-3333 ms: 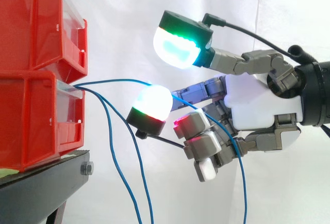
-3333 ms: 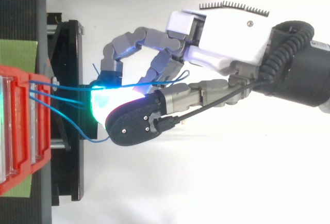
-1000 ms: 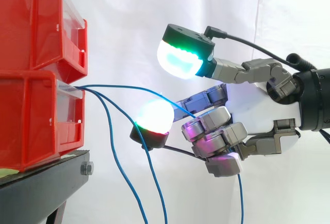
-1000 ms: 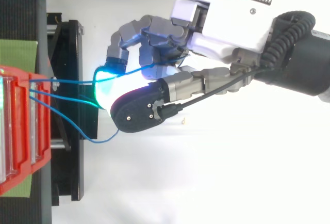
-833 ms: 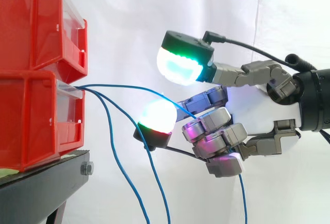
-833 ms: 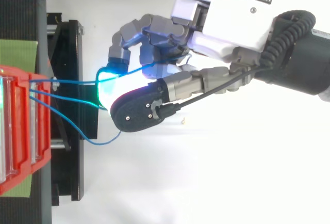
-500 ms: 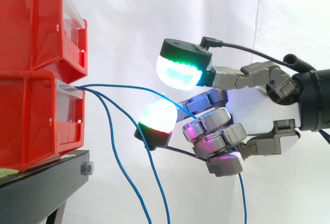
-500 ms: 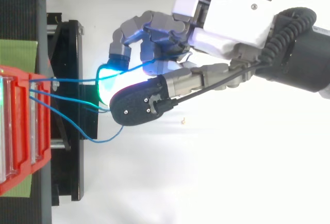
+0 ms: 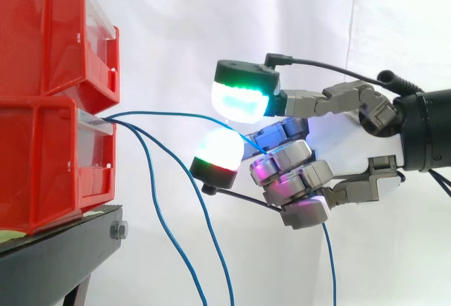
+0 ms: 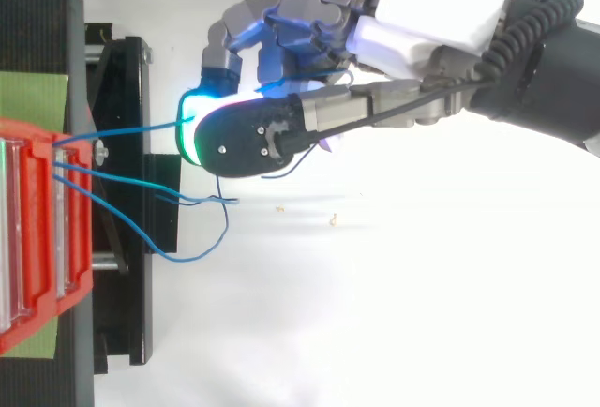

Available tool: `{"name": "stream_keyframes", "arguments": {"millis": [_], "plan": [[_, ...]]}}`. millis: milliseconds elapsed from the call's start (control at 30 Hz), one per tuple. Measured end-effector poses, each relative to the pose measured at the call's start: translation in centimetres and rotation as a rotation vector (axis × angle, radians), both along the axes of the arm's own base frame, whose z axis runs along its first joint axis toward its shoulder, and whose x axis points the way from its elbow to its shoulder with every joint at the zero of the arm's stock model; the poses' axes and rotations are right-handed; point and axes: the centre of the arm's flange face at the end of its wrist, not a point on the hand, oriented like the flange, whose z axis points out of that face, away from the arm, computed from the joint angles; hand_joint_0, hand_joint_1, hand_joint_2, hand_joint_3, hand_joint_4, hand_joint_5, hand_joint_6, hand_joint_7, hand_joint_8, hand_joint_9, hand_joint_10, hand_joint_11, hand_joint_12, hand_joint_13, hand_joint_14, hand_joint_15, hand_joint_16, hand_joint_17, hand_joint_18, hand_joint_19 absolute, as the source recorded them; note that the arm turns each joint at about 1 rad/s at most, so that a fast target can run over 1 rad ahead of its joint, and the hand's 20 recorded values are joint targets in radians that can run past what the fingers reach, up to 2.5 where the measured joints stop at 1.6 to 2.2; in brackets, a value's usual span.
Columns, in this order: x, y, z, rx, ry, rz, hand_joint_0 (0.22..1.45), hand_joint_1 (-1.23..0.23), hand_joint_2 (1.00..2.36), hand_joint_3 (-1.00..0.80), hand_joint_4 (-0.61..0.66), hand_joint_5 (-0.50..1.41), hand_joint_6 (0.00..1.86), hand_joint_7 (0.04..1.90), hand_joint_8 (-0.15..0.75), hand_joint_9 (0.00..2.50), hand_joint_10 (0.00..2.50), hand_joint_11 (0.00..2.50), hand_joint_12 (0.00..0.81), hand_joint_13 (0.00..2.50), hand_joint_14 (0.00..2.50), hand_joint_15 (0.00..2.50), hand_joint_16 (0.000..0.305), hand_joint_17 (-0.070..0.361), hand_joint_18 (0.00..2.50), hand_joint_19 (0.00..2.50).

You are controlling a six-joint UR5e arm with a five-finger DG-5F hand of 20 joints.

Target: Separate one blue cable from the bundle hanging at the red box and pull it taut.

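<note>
Hand [image 9: 292, 179] on one blue cable [image 9: 169, 113], mid-frame
Fingers [image 9: 282, 159] curled round it; thin, limp, likely slick, so best pinched between the pads [image 9: 239, 101].

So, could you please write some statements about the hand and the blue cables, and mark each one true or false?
1. The held cable leaves the lower red bin. True.
2. The hand holds all the cables. False: its fingers are curled round one cable, and two loose cables hang free.
3. The bins rest on a black stand. True.
4. The held cable drops straight down from the bin. False: it runs across to the hand.
</note>
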Motion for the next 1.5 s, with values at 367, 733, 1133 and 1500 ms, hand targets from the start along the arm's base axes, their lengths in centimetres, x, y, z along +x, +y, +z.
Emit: {"name": "stream_keyframes", "arguments": {"millis": [367, 733, 1133, 1500], "plan": [[-0.1, -0.5, 0.9, -0.002, 0.032, -0.005, 0.58, -0.56, 1.00, -0.50, 0.23, -0.22, 0.92, 0.90, 0.427, 0.27, 2.50, 1.43, 0.444, 0.67, 2.50, 1.50, 0.049, 0.109, 1.12, 1.23], [-0.3, -0.6, -0.2, -0.012, 0.031, -0.008, 0.55, -0.36, 1.00, -0.50, 0.24, -0.21, 0.90, 0.93, 0.439, 0.33, 2.50, 1.48, 0.449, 0.70, 2.50, 1.49, 0.049, 0.111, 1.13, 1.20], [-0.1, -0.5, -1.7, -0.007, -0.029, -0.008, 0.53, -0.43, 1.00, -0.50, 0.27, -0.22, 0.89, 0.93, 0.460, 0.21, 2.50, 1.48, 0.473, 0.70, 2.50, 1.57, 0.054, 0.121, 1.11, 1.08], [0.1, -1.0, -3.2, 0.008, -0.022, -0.014, 0.49, -0.50, 1.00, -0.50, 0.30, -0.23, 0.90, 0.87, 0.498, 0.04, 2.50, 1.43, 0.491, 0.64, 2.50, 1.45, 0.060, 0.135, 1.02, 0.70]]}}
